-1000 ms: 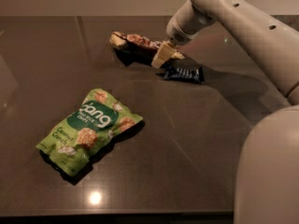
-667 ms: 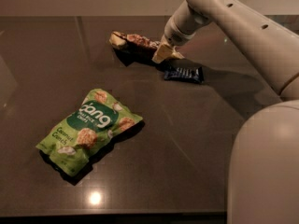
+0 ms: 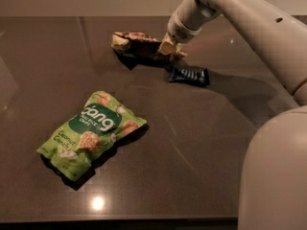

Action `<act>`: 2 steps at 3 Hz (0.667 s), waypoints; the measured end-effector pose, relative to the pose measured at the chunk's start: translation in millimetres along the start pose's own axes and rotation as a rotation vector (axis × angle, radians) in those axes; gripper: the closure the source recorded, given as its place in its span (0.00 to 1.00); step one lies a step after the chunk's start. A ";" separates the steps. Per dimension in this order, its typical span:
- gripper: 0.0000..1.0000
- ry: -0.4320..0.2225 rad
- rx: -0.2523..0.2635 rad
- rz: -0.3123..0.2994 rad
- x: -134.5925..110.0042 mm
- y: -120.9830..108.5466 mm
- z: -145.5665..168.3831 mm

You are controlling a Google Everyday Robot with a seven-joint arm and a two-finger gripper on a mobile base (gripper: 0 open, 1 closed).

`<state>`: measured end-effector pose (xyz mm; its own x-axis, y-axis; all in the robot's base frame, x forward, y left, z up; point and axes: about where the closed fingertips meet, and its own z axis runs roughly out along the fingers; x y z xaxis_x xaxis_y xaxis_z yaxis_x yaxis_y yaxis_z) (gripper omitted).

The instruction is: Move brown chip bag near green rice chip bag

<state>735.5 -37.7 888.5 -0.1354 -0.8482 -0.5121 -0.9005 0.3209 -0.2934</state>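
The brown chip bag [image 3: 136, 42] lies at the back middle of the dark table, long and dark with a cream left end. My gripper [image 3: 168, 48] has come down from the upper right and sits at the bag's right end, touching or covering it. That end of the bag is hidden behind the gripper. The green rice chip bag [image 3: 93, 131], lime green with white "dang" lettering, lies flat at the front left, well apart from the brown bag.
A small dark-blue candy bar wrapper [image 3: 189, 75] lies just right of and in front of the gripper. My arm [image 3: 249, 18] crosses the upper right, and my pale body [image 3: 276, 176] fills the lower right corner. The table's front edge [image 3: 120, 220] runs along the bottom.
The gripper has shifted a little left and back, staying at the brown bag's right end. The brown bag has tipped, and the green bag has not visibly moved.
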 end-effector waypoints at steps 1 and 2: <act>1.00 -0.041 -0.058 -0.030 -17.0 31.1 -28.6; 1.00 -0.082 -0.141 -0.067 -28.7 77.8 -60.7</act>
<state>644.3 -14.0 929.3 -0.0445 -0.8268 -0.5608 -0.9562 0.1979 -0.2159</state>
